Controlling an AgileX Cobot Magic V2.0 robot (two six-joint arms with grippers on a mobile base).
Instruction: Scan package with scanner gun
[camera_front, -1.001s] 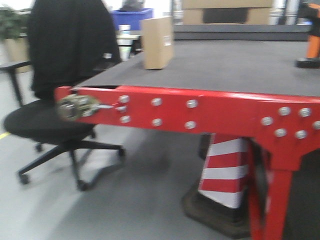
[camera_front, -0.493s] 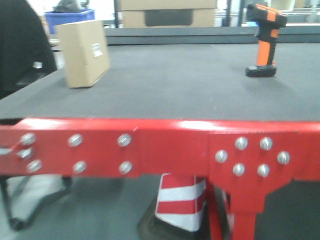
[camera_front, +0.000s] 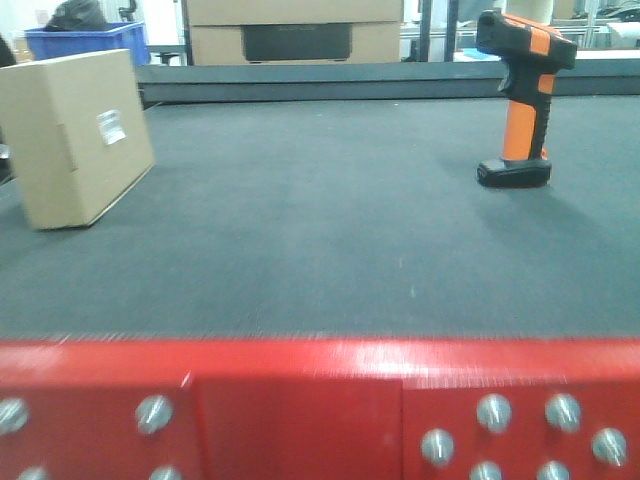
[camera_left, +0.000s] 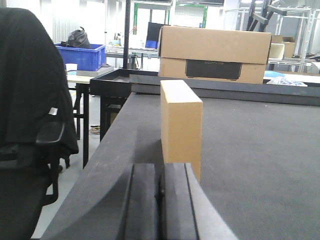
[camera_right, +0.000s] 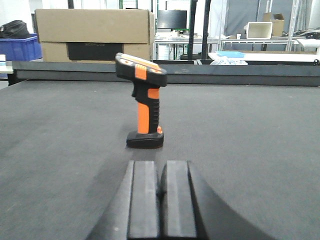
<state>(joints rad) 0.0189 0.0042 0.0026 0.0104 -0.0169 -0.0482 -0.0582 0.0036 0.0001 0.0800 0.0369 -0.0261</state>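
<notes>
The package (camera_front: 75, 135), a plain brown box with a small white label, stands upright at the left of the dark table; in the left wrist view the package (camera_left: 181, 127) is just ahead of my left gripper (camera_left: 160, 169), which is shut and empty. The scanner gun (camera_front: 520, 95), black head and orange handle, stands on its base at the right. In the right wrist view the scanner gun (camera_right: 144, 102) stands a short way ahead of my right gripper (camera_right: 161, 167), also shut with nothing held.
A larger cardboard box with a dark panel (camera_front: 292, 30) sits behind the table's far raised edge. A blue bin (camera_front: 85, 40) is at the back left. A black office chair (camera_left: 30, 110) stands left of the table. The red bolted table frame (camera_front: 320, 410) fills the near edge.
The front view has swung right and moved closer to the table: the chair and the striped cone have left the frame, and the package and scanner gun appear larger. Neither object has moved.
</notes>
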